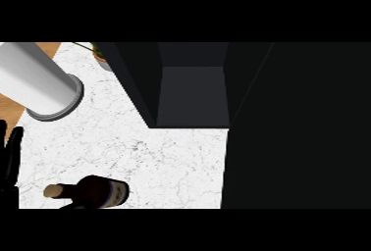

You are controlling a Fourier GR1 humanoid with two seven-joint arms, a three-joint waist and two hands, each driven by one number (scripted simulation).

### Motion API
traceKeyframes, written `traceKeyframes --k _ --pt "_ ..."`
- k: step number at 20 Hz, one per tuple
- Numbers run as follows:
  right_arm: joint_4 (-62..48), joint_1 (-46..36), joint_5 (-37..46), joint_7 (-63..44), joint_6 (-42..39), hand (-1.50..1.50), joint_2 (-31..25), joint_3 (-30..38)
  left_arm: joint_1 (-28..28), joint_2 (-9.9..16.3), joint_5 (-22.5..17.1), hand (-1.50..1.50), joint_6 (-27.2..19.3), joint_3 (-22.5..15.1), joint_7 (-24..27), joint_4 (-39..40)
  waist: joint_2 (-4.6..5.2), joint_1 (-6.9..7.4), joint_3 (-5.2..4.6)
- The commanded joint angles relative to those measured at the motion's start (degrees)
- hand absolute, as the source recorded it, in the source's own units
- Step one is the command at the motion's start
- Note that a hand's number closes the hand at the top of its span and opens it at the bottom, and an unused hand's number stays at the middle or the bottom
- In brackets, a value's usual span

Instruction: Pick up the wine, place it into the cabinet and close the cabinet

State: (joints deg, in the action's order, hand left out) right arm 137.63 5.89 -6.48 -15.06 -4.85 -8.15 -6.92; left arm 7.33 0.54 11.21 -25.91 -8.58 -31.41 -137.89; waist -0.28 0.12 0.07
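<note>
Nearest me, the wine bottle [94, 191] stands just right of my left hand [10, 154], fingers straight, holding nothing.

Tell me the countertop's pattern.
White marble with fine grey veins on the countertop, seen in the head view.

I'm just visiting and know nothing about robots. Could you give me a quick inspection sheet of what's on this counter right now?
Surface: white marbled counter, wood strip at the left edge.
Job's things: wine bottle with cork, near the front edge; dark cabinet, open, inside looks bare.
Clutter: white cylinder at back left; potted plant partly hidden behind the cabinet.
Robot hands: left robot hand at the left edge, open, resting; right not in view.
Cables: nothing seen.
Surroundings: nothing seen.
</note>
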Motion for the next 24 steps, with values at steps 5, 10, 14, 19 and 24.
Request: traceKeyframes --k 5,10,14,19,24 --pt "8.59 -8.47 -0.72 -16.59 4.12 -1.50 -1.35 -1.14 -7.05 1.50 12.99 -1.50 -5.14 -4.78 -17.50 -7.33 0.02 0.20 -0.01" --pt "9.29 -13.64 -0.29 -22.11 6.36 -1.50 -1.58 -1.25 -15.07 3.66 15.30 -1.50 -7.11 -2.00 -24.69 -3.80 -0.02 0.06 0.01" --pt "11.26 -15.34 0.50 -26.48 8.65 -1.50 -1.23 -1.38 -19.51 3.25 19.92 -1.50 -7.99 -3.67 -30.68 -2.95 -0.18 -0.09 0.03" --pt "10.76 -20.22 0.03 -30.18 9.57 -1.50 -2.46 0.78 -24.74 5.46 18.61 -1.50 -6.44 1.56 -35.11 -0.92 -0.02 -0.13 -0.01" --pt "11.58 -26.21 0.15 -36.98 12.12 -1.50 -3.04 2.05 -24.19 3.54 20.08 -1.50 -6.51 0.01 -34.36 1.15 0.01 -0.17 -0.06"
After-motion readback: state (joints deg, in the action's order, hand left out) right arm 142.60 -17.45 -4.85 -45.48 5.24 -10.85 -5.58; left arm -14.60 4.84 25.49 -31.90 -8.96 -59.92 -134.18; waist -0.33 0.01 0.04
